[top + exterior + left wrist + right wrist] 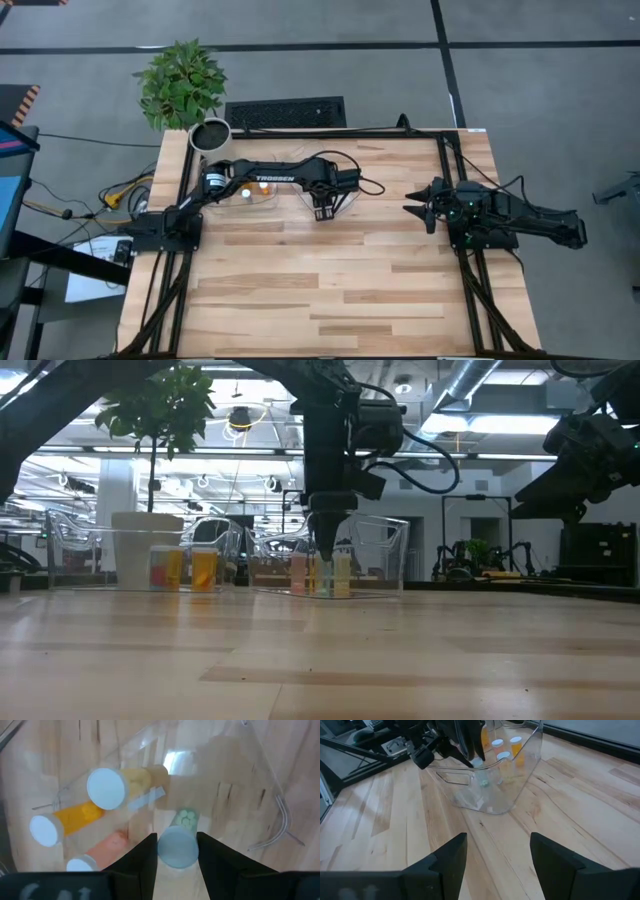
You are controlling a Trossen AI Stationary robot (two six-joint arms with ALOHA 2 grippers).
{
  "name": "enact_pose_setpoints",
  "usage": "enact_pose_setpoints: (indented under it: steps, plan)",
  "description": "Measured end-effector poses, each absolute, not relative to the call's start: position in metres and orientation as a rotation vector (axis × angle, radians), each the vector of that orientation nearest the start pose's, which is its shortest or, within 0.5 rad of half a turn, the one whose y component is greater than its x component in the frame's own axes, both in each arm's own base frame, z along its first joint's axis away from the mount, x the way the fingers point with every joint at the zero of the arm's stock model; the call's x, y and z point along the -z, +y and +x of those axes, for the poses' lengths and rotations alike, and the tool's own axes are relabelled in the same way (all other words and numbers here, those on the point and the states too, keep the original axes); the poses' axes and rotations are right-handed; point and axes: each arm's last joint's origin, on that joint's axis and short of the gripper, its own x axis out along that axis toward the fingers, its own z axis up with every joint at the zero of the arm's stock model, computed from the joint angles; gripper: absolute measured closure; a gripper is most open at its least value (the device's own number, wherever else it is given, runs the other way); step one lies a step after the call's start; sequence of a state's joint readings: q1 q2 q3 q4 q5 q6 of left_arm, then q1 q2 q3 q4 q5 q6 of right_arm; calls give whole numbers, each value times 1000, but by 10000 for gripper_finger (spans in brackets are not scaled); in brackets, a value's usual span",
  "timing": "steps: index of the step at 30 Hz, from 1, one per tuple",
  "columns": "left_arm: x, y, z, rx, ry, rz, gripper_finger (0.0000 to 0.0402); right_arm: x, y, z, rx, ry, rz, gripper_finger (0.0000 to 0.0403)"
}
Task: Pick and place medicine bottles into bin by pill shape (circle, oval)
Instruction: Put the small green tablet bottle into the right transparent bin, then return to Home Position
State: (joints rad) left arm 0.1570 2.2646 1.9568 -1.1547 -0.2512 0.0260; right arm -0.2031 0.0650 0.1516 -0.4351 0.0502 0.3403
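The left gripper [177, 851] reached down into a clear tub [270, 795], fingers clasping a medicine bottle [178, 847] beside three others [107, 787]. The right gripper [497, 852] waited apart, fingers spread.

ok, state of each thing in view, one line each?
Left gripper: over the clear plastic tub, shut on the white-capped bottle of pale green pills.
Three other white-capped bottles: standing in that tub.
Right gripper: open, empty, waiting at the table's right.
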Motion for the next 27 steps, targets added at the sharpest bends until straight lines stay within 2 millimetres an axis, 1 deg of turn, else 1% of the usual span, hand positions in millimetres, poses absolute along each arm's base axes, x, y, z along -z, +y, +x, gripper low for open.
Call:
enact_pose_setpoints:
  steps: [3, 6, 17, 22, 27]
  plan:
    - [-194, 77, 444, -302, 1475, 85, 279, -169, -19, 84, 308, 303, 362, 178]
    - [-193, 77, 444, -271, 1478, 72, 266, -169, -19, 84, 308, 303, 362, 178]
    - [-192, 77, 444, -269, 1481, 71, 174, -169, -19, 84, 308, 302, 363, 178]
    - [-196, 78, 443, -294, 1481, 92, 149, -169, -19, 84, 308, 302, 363, 178]
    - [-209, 78, 444, -313, 1454, 106, 143, -169, -19, 84, 308, 302, 363, 178]
